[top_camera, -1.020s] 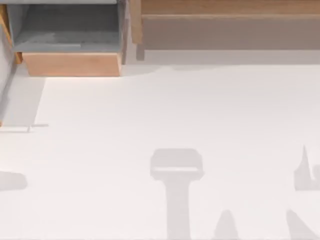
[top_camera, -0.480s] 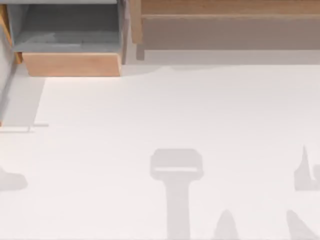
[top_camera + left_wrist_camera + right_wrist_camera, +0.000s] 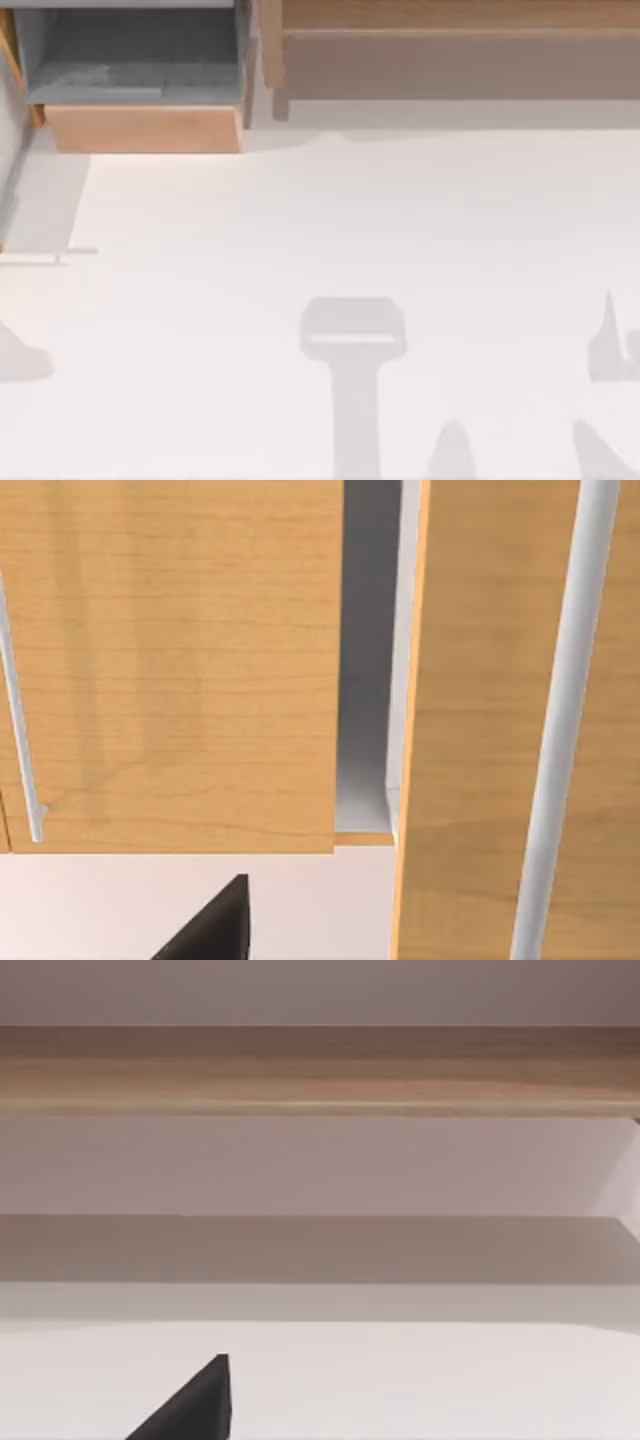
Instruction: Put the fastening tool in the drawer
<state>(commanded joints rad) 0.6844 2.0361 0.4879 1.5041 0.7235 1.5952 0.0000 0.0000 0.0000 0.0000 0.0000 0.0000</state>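
Where the table (image 3: 330,220) ends, the drawer (image 3: 145,128) stands open.

My top cam looks straight down on the table (image 3: 330,220); left wrist sits close on the drawer (image 3: 145,128) front, right wrist faces the shelf unit (image 3: 320,1070).

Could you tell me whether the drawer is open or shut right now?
Open. In the top view the drawer is pulled out at the table's far left, its tan front forward and its grey inside exposed behind it.

White table (image 3: 300,230), wooden shelf unit (image 3: 450,50) behind, seemingly evenly lit.
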